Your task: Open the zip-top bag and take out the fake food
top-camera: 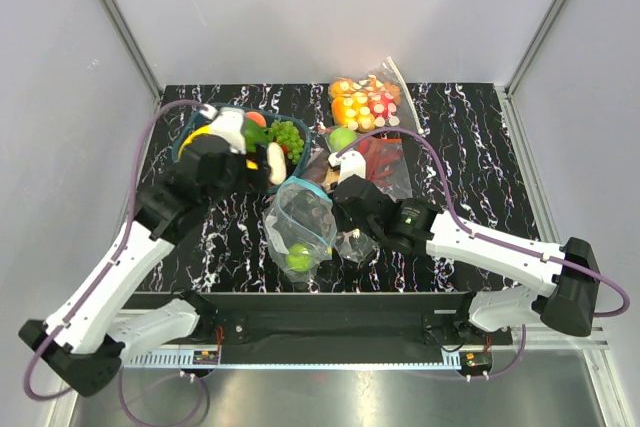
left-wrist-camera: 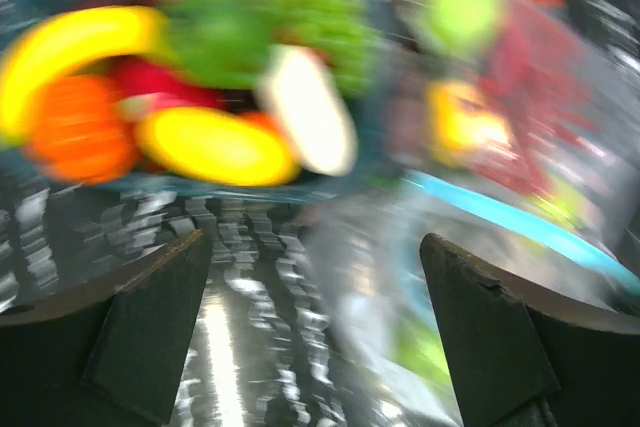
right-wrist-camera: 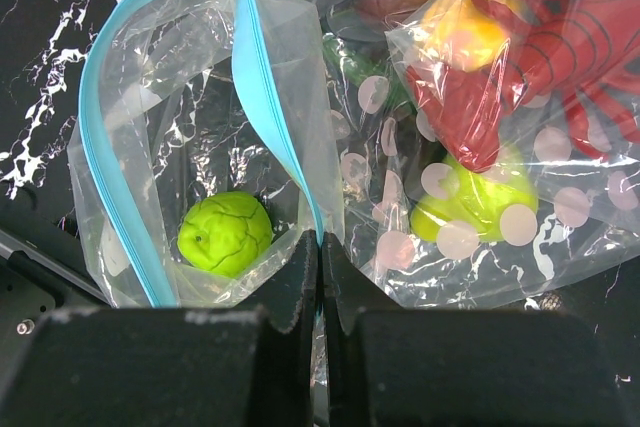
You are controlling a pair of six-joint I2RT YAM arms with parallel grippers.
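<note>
Clearly open, the zip-top bag [right-wrist-camera: 190,127] holds one green fruit [right-wrist-camera: 225,234].

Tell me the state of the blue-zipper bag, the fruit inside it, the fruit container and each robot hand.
zip-top bag: open, mouth gaping.
green fruit: inside the bag, not yet removed.
right hand: shut on the bag's edge.
left hand: open, nothing between its fingers.
teal container: holds several fruits.
</note>
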